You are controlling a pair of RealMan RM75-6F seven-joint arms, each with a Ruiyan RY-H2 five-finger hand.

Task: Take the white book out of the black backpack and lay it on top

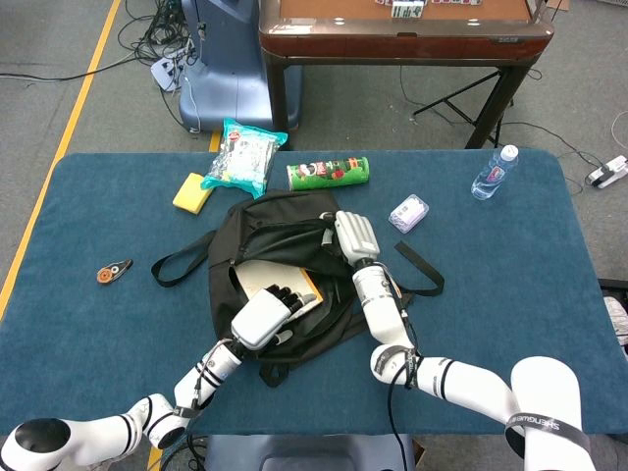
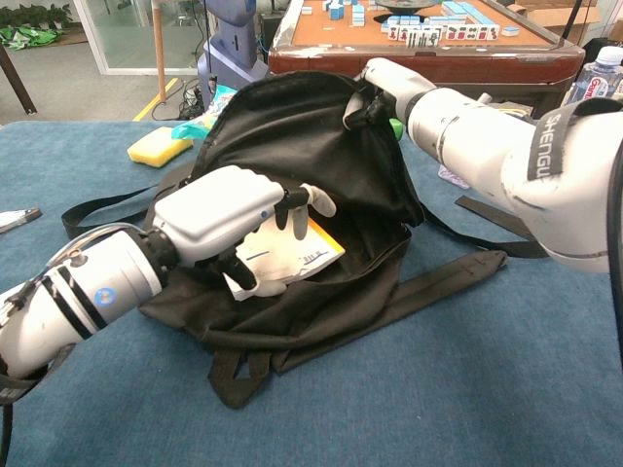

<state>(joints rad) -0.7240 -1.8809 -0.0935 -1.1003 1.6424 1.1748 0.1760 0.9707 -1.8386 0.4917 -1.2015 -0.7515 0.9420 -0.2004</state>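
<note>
Blue cloth covers the desk (image 1: 491,294) in the head view, and the black backpack (image 1: 255,228) lies near its middle with the mouth gaping toward 6 o'clock. Inside that mouth sits the white book (image 1: 263,276), partly under the left hand (image 1: 263,319), whose fingers wrap the book's 6 o'clock edge, grasping it. At 3 o'clock of the opening the right hand (image 1: 354,236) is clenched on the upper flap, holding it raised. Around the bag, at 12 o'clock, lie a green chip can (image 1: 328,174) on its side, a clear snack bag (image 1: 242,157) and a yellow sponge (image 1: 193,192); a small purple packet (image 1: 408,212) sits at 2 o'clock, a water bottle (image 1: 494,174) stands further off toward 2 o'clock, and a small orange and black object (image 1: 113,271) lies at 9 o'clock, well apart. In the chest view, the left hand (image 2: 216,212) lies on top of the white book (image 2: 287,261), with 1 dark finger curled under its near corner and a pale fingertip over the cover; the book, with a yellow strip along its right edge, is still within the black backpack (image 2: 321,165). The right hand (image 2: 382,86) pinches the bag's top rim at 1 o'clock, keeping the flap upright. Straps trail on the desk (image 2: 487,389) toward 3 and 9 o'clock.
</note>
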